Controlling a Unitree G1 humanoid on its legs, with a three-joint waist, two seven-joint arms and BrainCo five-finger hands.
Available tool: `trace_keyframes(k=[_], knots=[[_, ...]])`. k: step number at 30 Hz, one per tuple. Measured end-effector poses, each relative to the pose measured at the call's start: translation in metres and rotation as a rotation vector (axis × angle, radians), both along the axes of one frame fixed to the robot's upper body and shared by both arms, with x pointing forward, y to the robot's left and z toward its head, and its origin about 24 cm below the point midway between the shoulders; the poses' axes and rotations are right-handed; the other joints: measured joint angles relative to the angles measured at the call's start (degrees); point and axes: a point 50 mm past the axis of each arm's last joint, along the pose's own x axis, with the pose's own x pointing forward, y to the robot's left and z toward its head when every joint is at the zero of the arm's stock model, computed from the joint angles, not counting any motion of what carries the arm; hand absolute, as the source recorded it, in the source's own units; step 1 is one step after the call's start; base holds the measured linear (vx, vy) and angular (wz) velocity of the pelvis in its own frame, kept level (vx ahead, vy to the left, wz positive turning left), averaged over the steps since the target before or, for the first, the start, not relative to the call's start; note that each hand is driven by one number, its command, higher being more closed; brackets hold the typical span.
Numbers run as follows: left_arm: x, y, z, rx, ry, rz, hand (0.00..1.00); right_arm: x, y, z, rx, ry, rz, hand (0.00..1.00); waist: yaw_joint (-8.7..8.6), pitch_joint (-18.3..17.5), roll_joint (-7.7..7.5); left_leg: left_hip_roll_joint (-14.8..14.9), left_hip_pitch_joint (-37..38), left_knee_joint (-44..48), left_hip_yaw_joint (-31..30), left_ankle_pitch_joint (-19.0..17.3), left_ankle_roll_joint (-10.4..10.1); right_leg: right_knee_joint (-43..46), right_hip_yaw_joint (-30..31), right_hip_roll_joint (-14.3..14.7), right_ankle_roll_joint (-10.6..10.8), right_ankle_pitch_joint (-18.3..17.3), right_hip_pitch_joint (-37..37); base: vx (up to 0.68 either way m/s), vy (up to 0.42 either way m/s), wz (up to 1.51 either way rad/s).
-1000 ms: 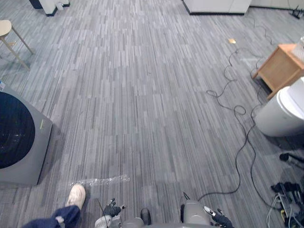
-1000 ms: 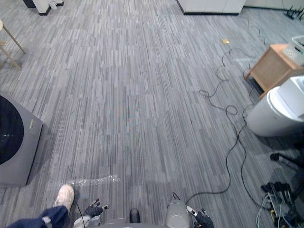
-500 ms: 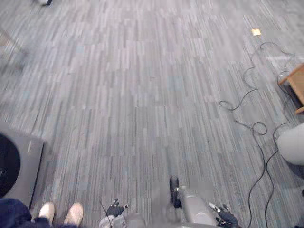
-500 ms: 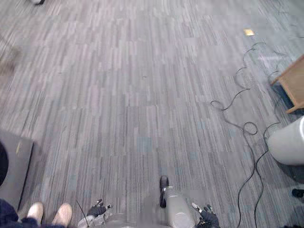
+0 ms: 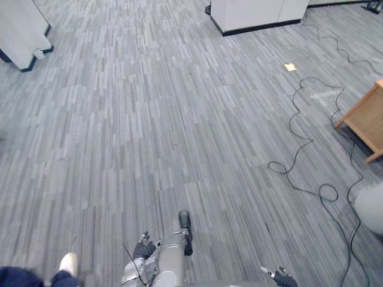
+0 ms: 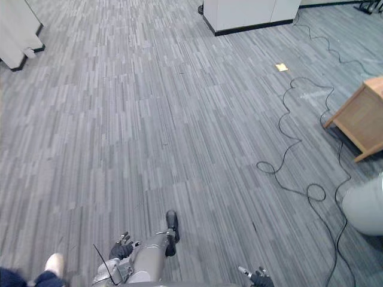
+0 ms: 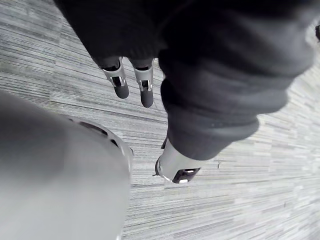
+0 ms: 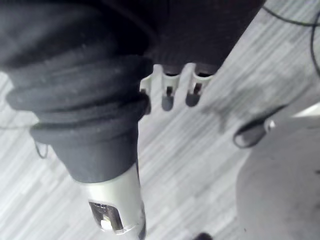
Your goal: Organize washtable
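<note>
Both idle: left hand point(image 5: 143, 246) & right hand point(image 5: 280, 277) hang empty, fingers loose and apart, over grey floor point(image 5: 149, 119). Step: approach (prob. walking). Washtable's whereabouts can't be told; next, locate it.

An open room floored in grey striped carpet.

The carpet point(image 5: 149, 119) runs in narrow strips of light and dark grey across the whole space, evenly lit. A white cabinet point(image 5: 254, 13) on a dark plinth stands at the far side, and another white unit point(image 5: 21, 30) with a dark base sits at the far left. A small yellowish floor plate point(image 5: 290, 67) lies near a light wooden side table point(image 5: 366, 116) on the right, with a white rounded container point(image 5: 372, 206) nearer along the same edge.
</note>
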Motion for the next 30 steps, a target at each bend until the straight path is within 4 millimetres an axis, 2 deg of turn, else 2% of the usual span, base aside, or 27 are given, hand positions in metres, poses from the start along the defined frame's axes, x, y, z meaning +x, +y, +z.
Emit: trace_keyframes(k=[1,2,3,4,5,6,7,9,10,11,12,13,15,17,18,19,20,21,22,23,24,25,26,27,28,29,30], knots=[[-0.002,0.004,0.0,0.009,0.008,0.004,0.0,-0.002,0.002,-0.001,0.008,0.005,0.001,0.0,-0.05,-0.7,-1.2,-1.1,0.9,-0.8,0.4,0.2,0.6,4.7,0.5,-0.9,0.1,0.0,-2.1,0.76,0.315,-0.17],[-0.003,0.013,0.001,0.033,0.014,0.0,0.0,-0.006,0.012,-0.003,0.041,0.015,-0.008,0.0,-0.17,-1.1,-4.09,-3.5,4.2,-2.0,2.0,-0.7,2.4,15.4,1.5,-2.7,2.7,1.6,-5.4,0.74,0.282,-0.03],[-0.004,0.017,0.0,0.047,0.026,-0.012,0.0,-0.01,0.018,-0.004,0.061,0.023,-0.034,0.0,-0.46,-1.4,-5.73,-5.5,7.4,-1.4,2.5,-3.3,4.2,25.3,3.2,-3.3,9.0,7.5,-8.7,0.73,0.258,0.06],[-0.004,0.017,0.0,0.05,0.031,-0.018,0.0,-0.01,0.019,-0.005,0.065,0.024,-0.036,0.0,-0.59,-1.4,-5.96,-6.2,9.2,-1.1,2.3,-5.0,4.5,29.4,4.3,-3.1,12.4,12.4,-9.7,0.83,0.284,0.12],[-0.006,0.015,-0.002,0.052,0.046,-0.036,0.0,-0.01,0.018,-0.004,0.07,0.023,-0.031,0.0,-0.66,-0.9,-5.04,-7.0,13.1,-1.1,1.5,-8.0,4.7,37.8,5.2,-2.4,17.0,18.9,-12.1,0.63,0.211,0.12],[-0.007,0.013,-0.003,0.059,0.062,-0.062,0.0,-0.01,0.016,-0.004,0.071,0.017,-0.03,0.0,-0.75,-0.8,-4.75,-7.8,17.2,-2.0,0.8,-10.2,4.8,46.6,3.5,-2.5,17.5,18.2,-15.9,0.61,0.203,0.17],[-0.007,0.012,-0.004,0.062,0.068,-0.076,0.0,-0.01,0.016,-0.004,0.071,0.014,-0.033,0.0,-1.04,-0.8,-4.59,-8.4,19.4,-2.8,-0.1,-11.0,5.0,50.3,1.3,-2.5,16.3,16.5,-17.9,0.58,0.161,0.46],[-0.012,0.004,-0.009,0.057,0.119,-0.141,0.0,-0.006,0.011,-0.002,0.061,-0.02,-0.082,0.0,-3.72,-0.4,-3.07,-9.0,27.2,-6.2,-4.8,-13.2,5.5,54.6,-8.3,-3.7,8.9,6.9,-26.3,0.57,0.094,0.85],[-0.013,0.002,-0.01,0.059,0.131,-0.163,0.0,-0.005,0.009,-0.001,0.059,-0.036,-0.103,0.0,-3.85,-0.1,-2.66,-9.0,29.2,-7.1,-5.7,-13.7,5.4,53.4,-9.7,-3.6,8.2,4.6,-28.2,0.68,0.027,0.87],[-0.013,-0.001,-0.011,0.051,0.145,-0.18,0.0,-0.008,0.006,0.0,0.059,-0.043,-0.147,0.0,-4.09,0.1,-1.91,-8.9,32.8,-8.1,-7.3,-14.5,5.4,48.6,-11.3,-3.1,7.2,1.7,-31.8,0.7,-0.032,0.88],[-0.016,-0.004,-0.013,0.039,0.161,-0.198,0.0,-0.01,0.004,0.0,0.06,-0.048,-0.18,0.0,-4.48,0.3,-1.22,-8.7,35.8,-8.5,-9.5,-16.4,5.3,41.0,-11.6,-2.8,6.7,0.7,-35.0,0.58,-0.038,0.94],[-0.017,-0.005,-0.014,0.035,0.168,-0.203,0.0,-0.011,0.002,0.0,0.059,-0.048,-0.193,0.0,-4.92,0.4,-0.71,-8.4,36.7,-8.5,-10.5,-17.5,5.3,36.0,-11.6,-2.6,6.5,0.9,-36.2,0.61,-0.105,1.02],[-0.022,-0.01,-0.016,0.011,0.183,-0.191,0.0,-0.013,0.002,0.0,0.067,-0.051,-0.223,0.0,-5.25,0.5,0.66,-7.3,40.6,-8.7,-14.1,-22.0,4.7,8.9,-11.6,-2.9,6.4,9.5,-39.4,0.71,-0.168,0.87],[-0.028,-0.009,-0.018,-0.014,0.197,-0.136,0.0,-0.015,0.002,-0.001,0.072,-0.046,-0.244,0.0,-5.58,0.4,0.67,-6.3,44.5,-10.7,-16.6,-24.8,4.1,-1.6,-13.7,-4.4,7.0,13.6,-41.6,0.66,-0.213,0.66],[-0.033,-0.011,-0.019,-0.025,0.208,-0.122,0.0,-0.015,0.001,0.0,0.069,-0.051,-0.245,0.0,-6.05,0.1,1.31,-5.0,46.0,-11.5,-17.1,-25.3,3.9,-0.9,-14.0,-4.2,6.8,13.5,-42.3,0.84,-0.264,0.96],[-0.045,-0.005,-0.02,-0.028,0.231,-0.086,0.0,-0.023,0.006,-0.001,0.079,-0.041,-0.256,0.0,-6.86,-0.7,0.0,-5.0,46.5,-7.5,-18.0,-25.5,3.7,2.3,-12.1,-4.6,5.6,16.0,-42.6,0.89,-0.306,0.97],[-0.044,-0.007,-0.021,-0.044,0.227,-0.045,0.0,-0.027,0.003,0.0,0.077,-0.044,-0.305,0.0,-7.07,-1.2,0.56,-3.4,43.6,2.6,-18.0,-25.8,3.0,5.2,-11.5,-3.6,3.4,22.0,-41.9,0.89,-0.334,0.93],[-0.045,-0.011,-0.022,-0.065,0.234,-0.02,0.0,-0.03,-0.001,0.001,0.068,-0.049,-0.331,0.0,-7.08,-2.0,1.78,-2.1,40.9,8.7,-18.1,-24.7,1.3,6.2,-12.2,-2.9,2.6,23.1,-41.4,1.04,-0.459,0.57],[-0.047,-0.022,-0.023,-0.127,0.223,0.079,0.0,-0.029,-0.013,0.005,0.033,-0.083,-0.356,0.0,-6.43,-2.2,5.46,1.2,33.7,25.1,-17.9,-15.9,-3.8,9.1,-14.6,0.0,1.0,19.8,-39.2,0.86,-0.382,0.22],[-0.049,-0.021,-0.023,-0.143,0.216,0.117,0.0,-0.025,-0.016,0.007,0.025,-0.095,-0.345,0.0,-6.24,-2.2,6.03,2.1,30.8,31.1,-17.5,-8.1,-4.8,9.5,-14.6,1.3,-0.3,17.6,-37.9,1.04,-0.446,-0.17],[-0.047,-0.015,-0.021,-0.149,0.194,0.159,0.0,-0.019,-0.014,0.007,0.026,-0.11,-0.333,0.0,-5.34,-1.7,5.46,4.1,25.6,41.7,-16.2,1.6,-5.6,9.3,-13.9,3.4,-1.7,14.4,-34.1,0.7,-0.292,-0.35],[-0.041,-0.011,-0.02,-0.145,0.178,0.158,0.0,-0.017,-0.013,0.007,0.029,-0.114,-0.336,0.0,-5.09,-0.9,5.67,5.9,22.1,50.0,-14.8,-0.2,-3.7,8.4,-13.8,4.6,-2.2,12.8,-29.7,0.84,-0.365,-0.42],[-0.037,-0.005,-0.018,-0.137,0.157,0.166,0.0,-0.016,-0.008,0.005,0.044,-0.1,-0.329,0.0,-4.19,0.3,3.38,7.3,18.2,56.6,-11.8,-5.0,-1.2,6.6,-13.0,5.2,-3.1,10.7,-23.3,0.8,-0.374,-0.32],[-0.032,0.0,-0.015,-0.132,0.123,0.186,0.0,-0.016,-0.004,0.004,0.054,-0.088,-0.32,0.0,-3.37,0.5,2.01,7.4,15.3,57.7,-9.4,-8.2,-1.3,4.5,-11.6,5.1,-3.5,9.4,-18.9,0.78,-0.37,-0.33],[-0.03,0.002,-0.013,-0.129,0.106,0.194,0.0,-0.016,-0.001,0.003,0.059,-0.082,-0.315,0.0,-3.11,0.4,1.44,7.3,13.0,57.3,-8.1,-9.9,-1.6,3.0,-10.8,5.1,-3.7,8.6,-16.3,0.75,-0.334,-0.4],[-0.027,0.004,-0.01,-0.128,0.078,0.193,0.0,-0.012,0.001,0.003,0.065,-0.079,-0.306,0.0,-2.53,0.3,0.93,6.6,8.1,53.3,-6.1,-12.5,-2.0,0.9,-9.2,5.2,-3.8,7.0,-12.5,0.84,-0.271,-0.58],[-0.023,0.005,-0.008,-0.121,0.052,0.187,0.0,-0.004,-0.001,0.003,0.062,-0.083,-0.274,0.0,-1.78,0.4,1.11,5.3,3.9,43.4,-4.8,-14.4,-3.2,0.3,-7.6,5.1,-4.0,5.1,-10.3,0.83,-0.208,-0.66]])
